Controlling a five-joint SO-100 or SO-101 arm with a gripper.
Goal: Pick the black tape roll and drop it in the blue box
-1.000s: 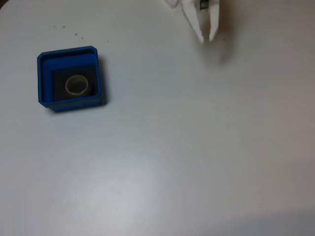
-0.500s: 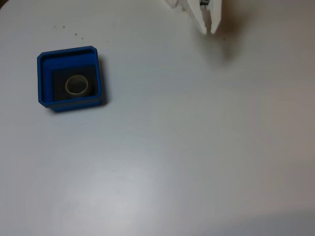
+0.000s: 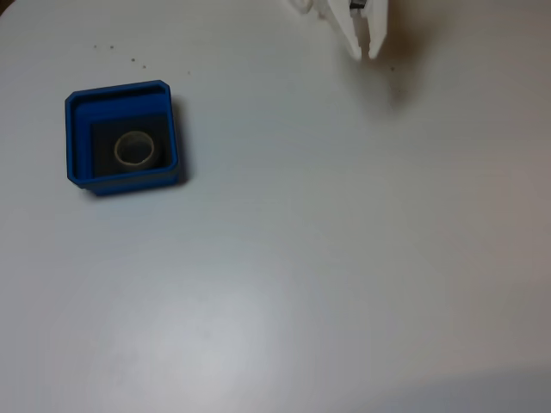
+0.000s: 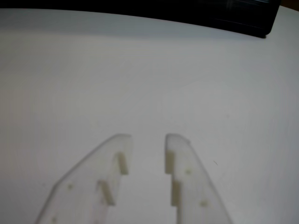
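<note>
The black tape roll [image 3: 136, 149] — pale-cored ring — lies flat in the blue box [image 3: 77, 138]; claw [image 4: 148, 139] slightly spread, empty.

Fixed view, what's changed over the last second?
The gripper pulled back a little toward the top edge of the fixed view and its fingertips drew closer together; it holds nothing. The black tape roll stayed inside the blue box, and neither shifted on the table.

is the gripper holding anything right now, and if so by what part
Nothing is held. The gripper has a bare gap between its white fingers, over bare table. The black tape roll lies inside the blue box.
</note>
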